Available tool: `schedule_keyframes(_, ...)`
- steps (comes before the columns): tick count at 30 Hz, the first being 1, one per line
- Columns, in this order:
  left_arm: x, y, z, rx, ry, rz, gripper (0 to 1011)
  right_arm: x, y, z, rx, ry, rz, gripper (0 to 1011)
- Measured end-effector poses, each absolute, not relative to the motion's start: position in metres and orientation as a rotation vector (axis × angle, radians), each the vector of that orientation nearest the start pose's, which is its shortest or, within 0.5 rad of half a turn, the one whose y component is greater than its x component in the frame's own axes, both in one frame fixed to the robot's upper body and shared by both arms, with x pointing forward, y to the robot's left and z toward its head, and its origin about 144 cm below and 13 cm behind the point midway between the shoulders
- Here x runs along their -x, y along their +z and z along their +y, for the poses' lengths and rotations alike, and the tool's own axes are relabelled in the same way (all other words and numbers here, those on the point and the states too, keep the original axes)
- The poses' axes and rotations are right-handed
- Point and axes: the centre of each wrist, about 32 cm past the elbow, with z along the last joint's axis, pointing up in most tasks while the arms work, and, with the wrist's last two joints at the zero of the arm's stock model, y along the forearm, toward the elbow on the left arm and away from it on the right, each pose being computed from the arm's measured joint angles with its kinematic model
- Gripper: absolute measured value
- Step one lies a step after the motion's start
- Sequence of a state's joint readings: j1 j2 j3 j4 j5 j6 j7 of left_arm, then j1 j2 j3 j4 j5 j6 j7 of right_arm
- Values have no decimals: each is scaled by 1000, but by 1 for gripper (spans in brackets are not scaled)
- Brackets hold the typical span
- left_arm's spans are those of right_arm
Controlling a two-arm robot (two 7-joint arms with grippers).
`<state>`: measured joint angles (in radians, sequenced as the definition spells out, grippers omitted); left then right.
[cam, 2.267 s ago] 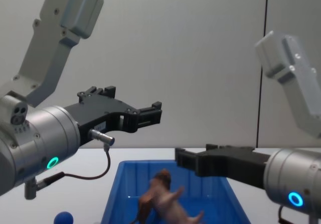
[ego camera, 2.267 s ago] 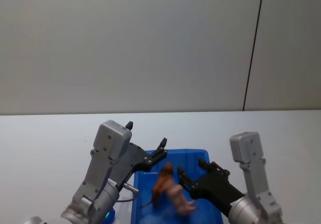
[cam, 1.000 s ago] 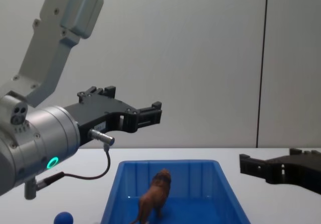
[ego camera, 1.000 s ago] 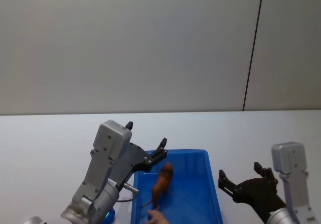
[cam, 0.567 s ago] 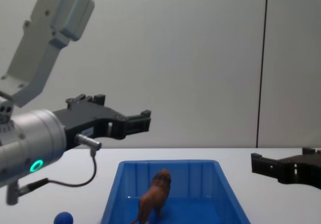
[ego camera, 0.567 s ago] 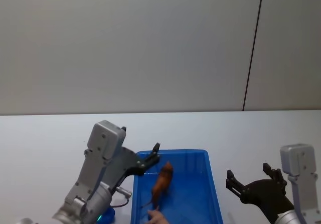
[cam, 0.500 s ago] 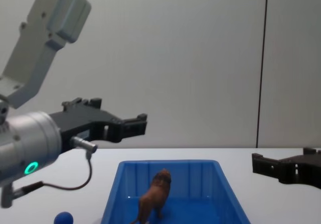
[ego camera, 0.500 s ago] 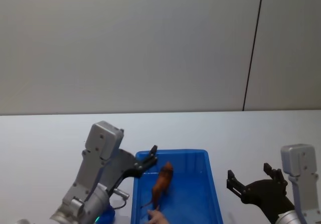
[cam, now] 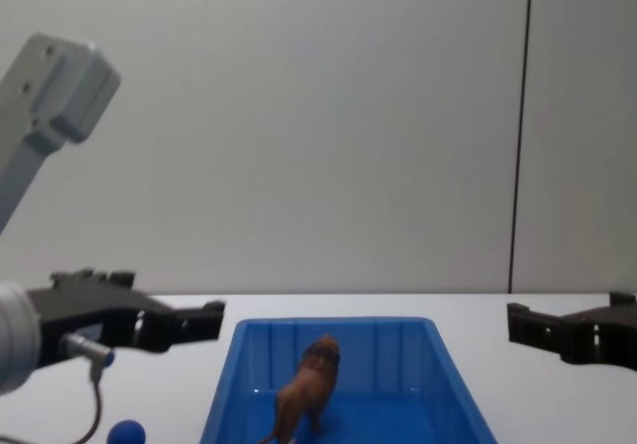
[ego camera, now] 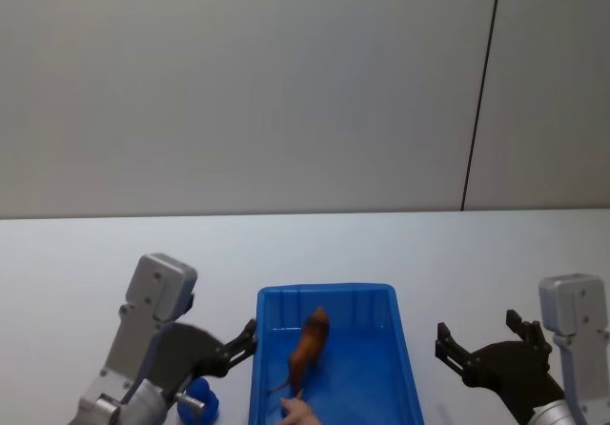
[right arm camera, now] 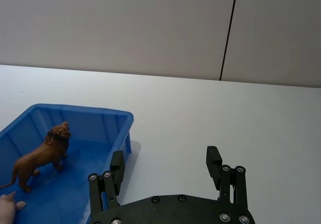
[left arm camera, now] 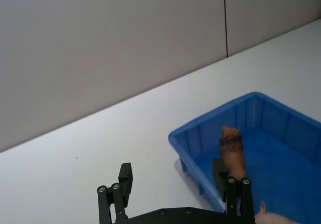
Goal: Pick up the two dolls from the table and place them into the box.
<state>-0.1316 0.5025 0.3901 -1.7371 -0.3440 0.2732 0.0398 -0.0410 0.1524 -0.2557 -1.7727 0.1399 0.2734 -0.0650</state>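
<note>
The blue box (ego camera: 408,368) sits on the white table (ego camera: 95,253) in front of me. A brown lion doll (ego camera: 308,347) stands upright inside it, also seen as the lion (cam: 307,384) from the chest. A pale pink doll (ego camera: 295,412) lies at the box's near end, cut off by the view's edge, and shows as the pink doll (right arm camera: 7,207) in the right wrist view. My left gripper (ego camera: 243,341) hovers open and holding nothing just left of the box. My right gripper (ego camera: 478,332) hovers open and holding nothing to the box's right.
A small blue ball-like object (cam: 126,432) lies on the table left of the box, under my left arm. White tabletop stretches to both sides and behind the box, up to a grey wall.
My left arm has pulled back to the left and dropped from over the box to beside it. My right gripper has moved right from over the box to beside it. The lion doll stays where it was, but the pink doll has moved to the box's near end.
</note>
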Motion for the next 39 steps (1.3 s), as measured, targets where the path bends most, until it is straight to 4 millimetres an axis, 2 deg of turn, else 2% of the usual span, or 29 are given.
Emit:
schedule_keyframes(23, -465, 1184, 263, -429, 1222, 85, 996, -433, 1181, -182, 133, -1356, 94, 1001)
schedule_keyframes(30, -468, 1178, 267, -448, 1189, 114, 838, -433, 1181, -182, 134, -1356, 94, 1001)
schedule_keyframes(34, -469, 1176, 269, -451, 1172, 128, 711, -433, 1181, -182, 134, -1356, 94, 1001)
schedule_keyframes(35, -470, 1175, 269, -451, 1165, 133, 652, -433, 1181, -182, 134, -1356, 94, 1001)
schedule_keyframes(36, -470, 1175, 269, -451, 1165, 133, 652, -433, 1181, -182, 134, -1356, 94, 1001)
schedule_keyframes(38, -471, 1173, 270, -453, 1156, 142, 589, -433, 1181, -182, 134, -1356, 94, 1001)
schedule_keyframes(39, -471, 1172, 270, -453, 1154, 144, 528, -433, 1181, -182, 134, -1356, 94, 1001)
